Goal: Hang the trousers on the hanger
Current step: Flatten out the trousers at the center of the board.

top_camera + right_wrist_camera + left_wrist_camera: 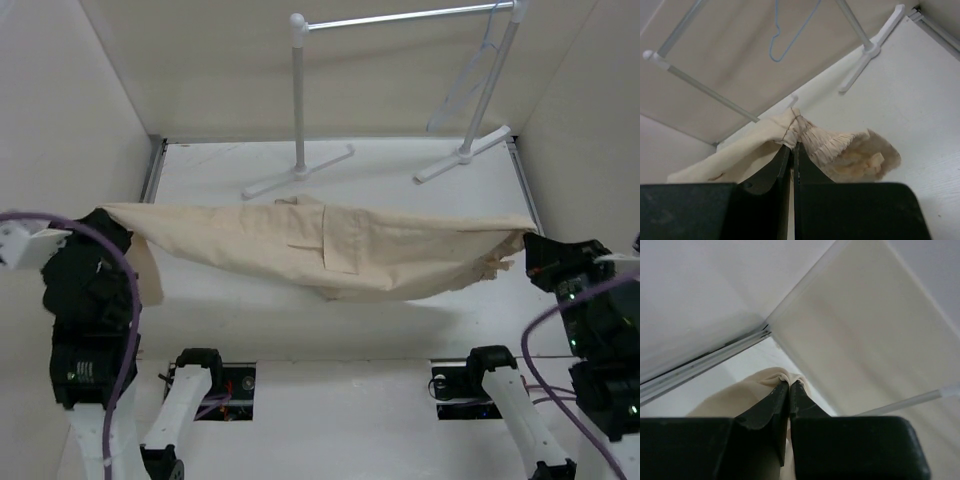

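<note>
Cream trousers hang stretched in the air between my two grippers, sagging in the middle above the table. My left gripper is shut on the trousers' left end, fabric bunched at the fingertips. My right gripper is shut on the gathered, elastic-looking end, pinched at the tips. The thin pale hanger hangs by its hook from the right end of the rack's bar, far behind the trousers; the right wrist view shows the hanger as a bluish outline.
A white garment rack with a silver bar stands at the back on two posts with T-shaped feet. Beige walls enclose the white table on three sides.
</note>
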